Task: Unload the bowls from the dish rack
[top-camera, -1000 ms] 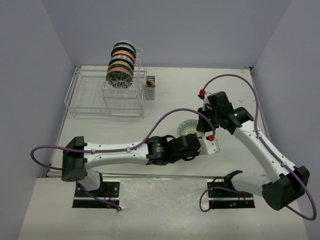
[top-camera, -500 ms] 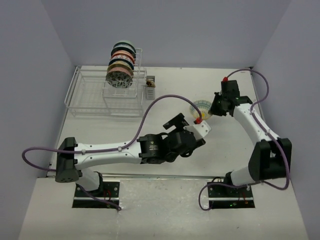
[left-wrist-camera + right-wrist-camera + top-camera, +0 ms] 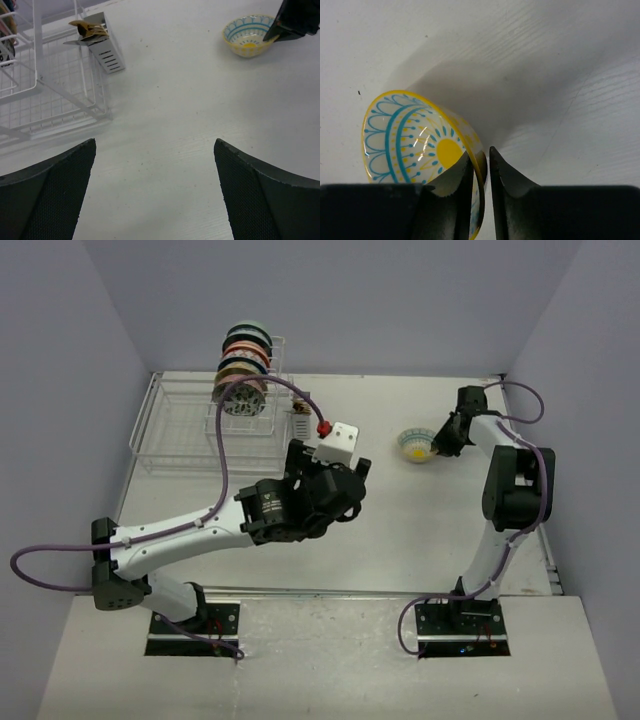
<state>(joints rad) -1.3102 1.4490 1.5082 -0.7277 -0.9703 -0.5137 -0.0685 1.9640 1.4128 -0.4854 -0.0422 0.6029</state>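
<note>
A white bowl point(image 3: 420, 145) with a yellow rim and blue pattern sits on the table point(image 3: 400, 525) at the top view's upper right. It is well apart from the rack point(image 3: 170, 445) at upper left, where other bowls point(image 3: 240, 375) stand on edge. The right claw point(image 3: 481, 156) straddles the bowl's rim; whether it pinches, I cannot tell. The left claw point(image 3: 155, 145) gapes wide, holding nothing.

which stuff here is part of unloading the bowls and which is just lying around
Job: white dish rack; bowls standing in it; yellow-rimmed bowl on the table.
Lying about: grey cup by the rack; brownish thing inside it.
</note>
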